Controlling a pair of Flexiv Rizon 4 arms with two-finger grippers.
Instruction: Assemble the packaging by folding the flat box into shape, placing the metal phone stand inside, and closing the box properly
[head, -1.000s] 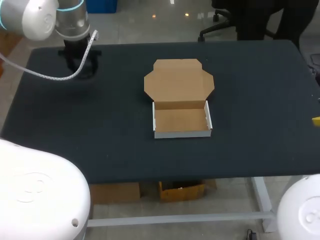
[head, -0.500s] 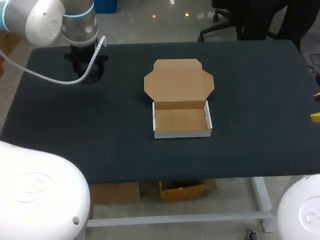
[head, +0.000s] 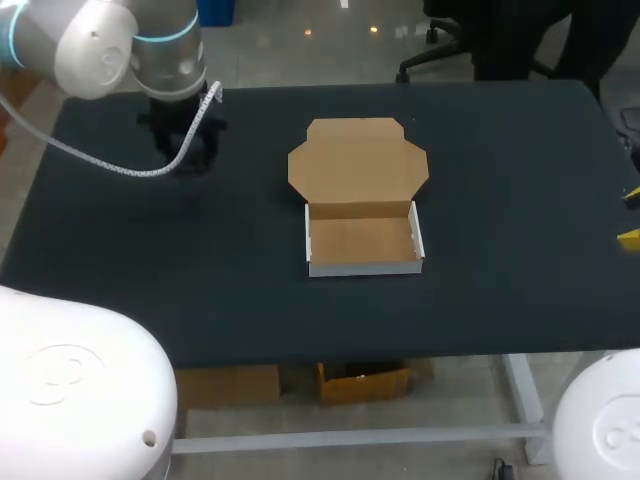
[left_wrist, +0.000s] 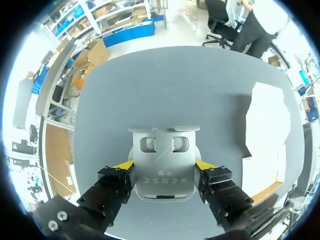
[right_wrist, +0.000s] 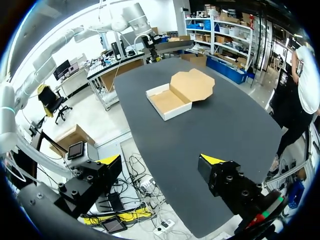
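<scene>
1. The left gripper (head: 187, 148), in the frame's upper left, has slid rightward over the last second, nearer the cardboard box (head: 362, 243) at centre.
2. Its fingers clamp the metal phone stand (left_wrist: 162, 172) from both sides, so I judge it is carrying the stand to the box.
3. The box has not moved; its tray is folded and empty, with the lid (head: 358, 165) lying open behind it.
4. The right gripper (right_wrist: 161, 160) is spread wide and empty, well apart from the box.

Shifted the left hand (left_wrist: 164, 164), clamped on the metal phone stand (left_wrist: 162, 172), rightward along the far side of the counter (head: 500, 150) toward the open box (head: 365, 267), with the white cable (head: 130, 168) trailing after.
</scene>
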